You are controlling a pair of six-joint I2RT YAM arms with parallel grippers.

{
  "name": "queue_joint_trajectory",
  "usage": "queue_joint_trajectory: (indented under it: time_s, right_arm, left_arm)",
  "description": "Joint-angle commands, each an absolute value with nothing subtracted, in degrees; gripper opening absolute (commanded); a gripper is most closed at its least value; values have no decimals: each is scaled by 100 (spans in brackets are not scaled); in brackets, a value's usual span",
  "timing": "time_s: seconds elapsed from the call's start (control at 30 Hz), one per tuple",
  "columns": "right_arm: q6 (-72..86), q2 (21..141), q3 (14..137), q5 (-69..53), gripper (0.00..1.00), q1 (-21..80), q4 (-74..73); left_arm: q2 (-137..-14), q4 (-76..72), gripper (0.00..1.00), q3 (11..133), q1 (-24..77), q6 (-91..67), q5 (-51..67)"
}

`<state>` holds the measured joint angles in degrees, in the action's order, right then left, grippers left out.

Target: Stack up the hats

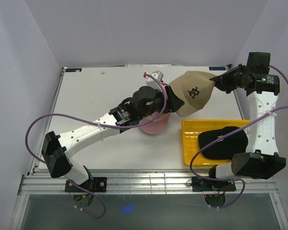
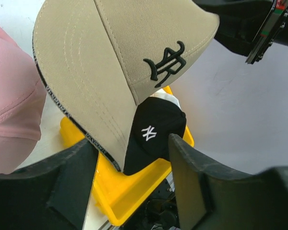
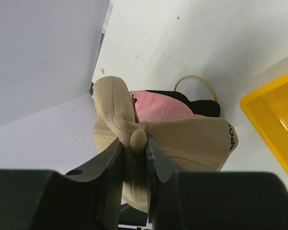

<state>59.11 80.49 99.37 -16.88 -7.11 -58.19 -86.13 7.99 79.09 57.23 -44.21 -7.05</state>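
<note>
The tan cap (image 1: 194, 93) with a black front logo hangs in the air above the middle of the table. My right gripper (image 1: 215, 80) is shut on its crown at the top button (image 3: 133, 143). My left gripper (image 1: 164, 103) is open beside the tan cap's brim (image 2: 86, 96), whose edge reaches down between the fingers (image 2: 192, 177) without touching them. The pink cap (image 1: 153, 125) lies on the table under my left arm and also shows in the left wrist view (image 2: 9, 96). The black cap (image 1: 223, 143) lies in the yellow tray (image 1: 189, 143). The white cap is hidden, save perhaps a white bit behind the black cap (image 2: 170, 98).
The yellow tray (image 2: 129, 191) sits at the front right near the table edge. The left arm's camera cable runs behind my left gripper; its loop shows in the right wrist view (image 3: 197, 81). White walls close in the back and both sides.
</note>
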Motion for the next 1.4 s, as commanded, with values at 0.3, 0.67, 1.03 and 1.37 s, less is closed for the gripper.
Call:
queue_joint_trajectory:
  time_s: [0.3,0.67,1.03,1.37]
  right_arm:
    - [6486,7497,9439,-1820,8,-475,-5230]
    - [4818,7549,9237,-2207,89,-211,-3762]
    - [4262,7691,9352,-1634,89,-220,-3367]
    - [4298,7787,9211,-2022,93,122,-3227]
  left_arm:
    - [-8885,1061,18,8620,5766,-4544,-967]
    - [-8719,2363,0,10185,5276,-5272,-932]
    - [-8499,2610,0,10626,4026,-7774,-632]
    - [-8789,2156,0,10381,3727,-8822,-466]
